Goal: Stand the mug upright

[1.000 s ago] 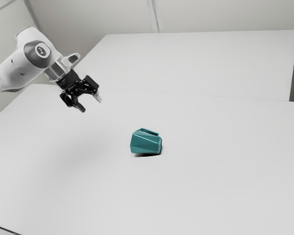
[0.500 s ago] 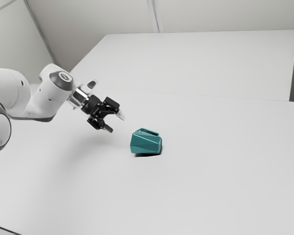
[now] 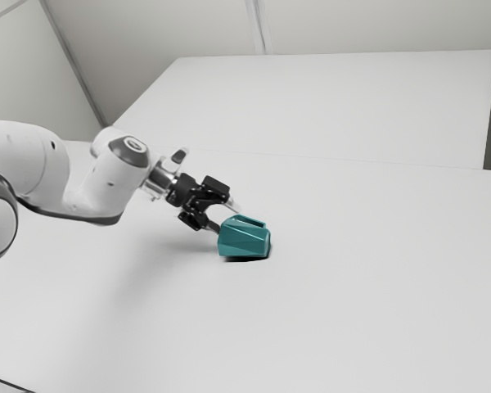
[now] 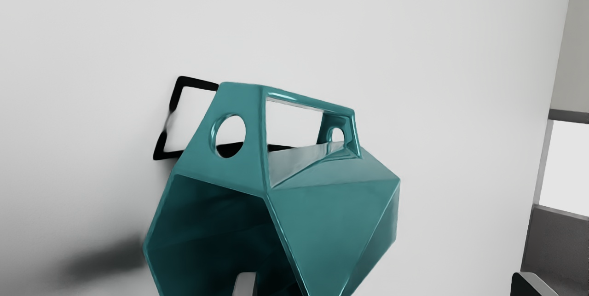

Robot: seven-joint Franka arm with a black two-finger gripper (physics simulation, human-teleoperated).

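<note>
Teal mug (image 3: pixel 244 239) on its side, unmoved | tool (image 3: pixel 228 219) has reached it, fingers (image 4: pixel 245 284) apart, one at its mouth (image 4: pixel 211 222) | likely positioned for gripping, then righting

Pale walls (image 3: pixel 29 78) rise — behind a white table (image 3: pixel 352 311).

Tabletop (image 3: pixel 352 319): pale, smooth and plain, spreading wide beneath the mug (image 3: pixel 244 240). Mug, teal and faceted, is lying on its side directly on the surface, not standing on its base. Its mouth (image 4: pixel 216 222) is facing toward the exterior view's left; its handle (image 4: pixel 310 101) is pointing upward. A narrow dark shadow (image 3: pixel 245 259) is showing along the mug's underside. In the wrist view, a black angular outline (image 4: pixel 198 82) is lying on the tabletop just beside the mug, partly passing behind it.
</note>
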